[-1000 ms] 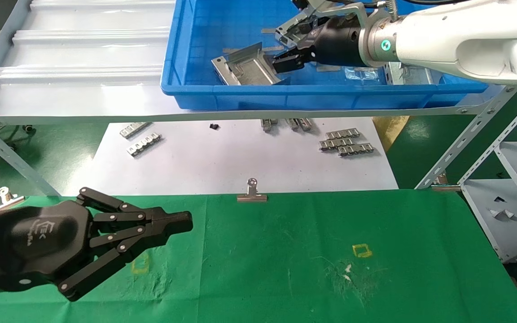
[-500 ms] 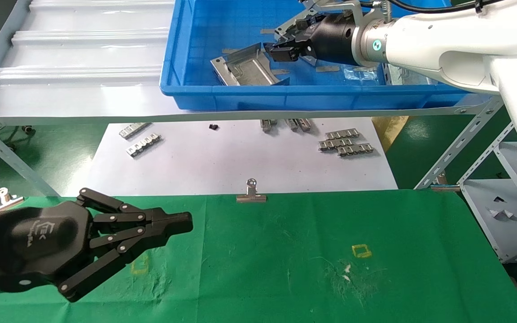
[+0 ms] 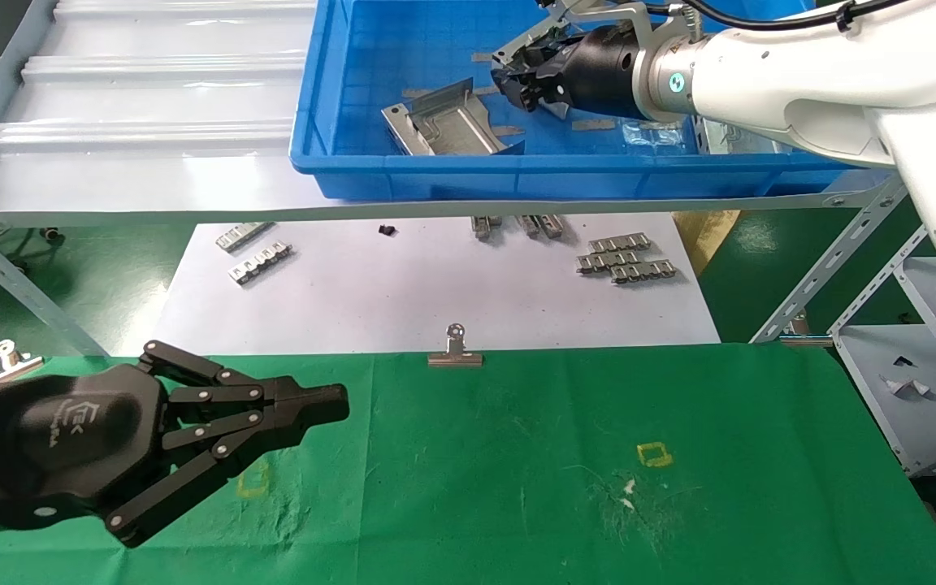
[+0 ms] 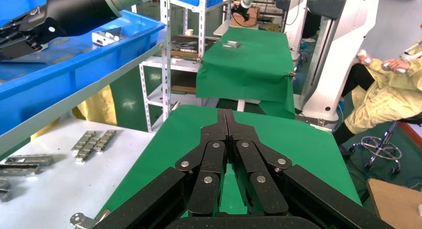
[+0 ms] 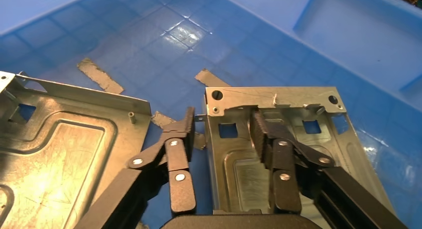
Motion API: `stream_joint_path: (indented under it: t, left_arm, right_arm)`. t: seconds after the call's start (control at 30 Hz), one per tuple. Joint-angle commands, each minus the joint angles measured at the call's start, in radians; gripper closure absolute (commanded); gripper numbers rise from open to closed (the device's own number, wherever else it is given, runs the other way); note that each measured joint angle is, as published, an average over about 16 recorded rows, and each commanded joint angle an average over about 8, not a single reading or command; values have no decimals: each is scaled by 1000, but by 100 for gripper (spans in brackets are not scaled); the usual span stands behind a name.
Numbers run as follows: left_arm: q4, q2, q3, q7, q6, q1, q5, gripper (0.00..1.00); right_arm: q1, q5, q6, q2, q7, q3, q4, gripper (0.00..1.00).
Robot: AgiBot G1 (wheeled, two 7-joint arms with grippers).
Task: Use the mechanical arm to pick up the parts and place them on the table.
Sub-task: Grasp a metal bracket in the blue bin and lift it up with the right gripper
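My right gripper reaches into the blue bin, and its fingers are open. In the right wrist view the gripper straddles the side flange of one silvery part: one finger is outside it and one finger is inside the tray. A second part lies beside it and also shows in the head view. My left gripper is shut and empty, and it hovers over the left of the green table. It also shows in the left wrist view.
A white sheet below the bin shelf carries small ridged metal strips. A silver binder clip sits on the table's far edge. A grey shelf rack stands at the right. Another bracket lies in the bin behind my right arm.
My right gripper has moved from beside the near part toward the farther part in the bin, and its fingers are closing around that part's flange. The left arm has not moved.
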Motion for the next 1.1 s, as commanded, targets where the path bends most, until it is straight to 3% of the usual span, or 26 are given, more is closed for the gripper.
stream_joint_path:
  t: [0.03, 0.53, 0.57, 0.8, 0.83, 0.97, 1.1]
  left_arm:
    - [0, 0, 0, 0, 0, 0, 0, 100]
    - [0, 0, 0, 0, 0, 0, 0, 100]
    - [0, 0, 0, 0, 0, 0, 0, 95]
    - [0, 0, 0, 0, 0, 0, 0, 7]
    - [0, 0, 0, 0, 0, 0, 0, 0]
    - [0, 0, 0, 0, 0, 0, 0, 0]
    - [0, 0, 0, 0, 0, 0, 0, 0]
  right_arm:
    - [1, 4, 4, 0, 11, -17, 4, 100]
    - [31, 45, -1, 6, 34, -104, 16, 100]
    - [37, 51, -7, 7, 31, -106, 17, 100]
    - [110, 93, -120, 39, -31, -102, 19, 100]
    - [123, 101, -152, 49, -47, -100, 19, 100]
    - [175, 138, -326, 120, -120, -84, 27, 100]
    - [212, 196, -568, 216, -197, -61, 46, 100]
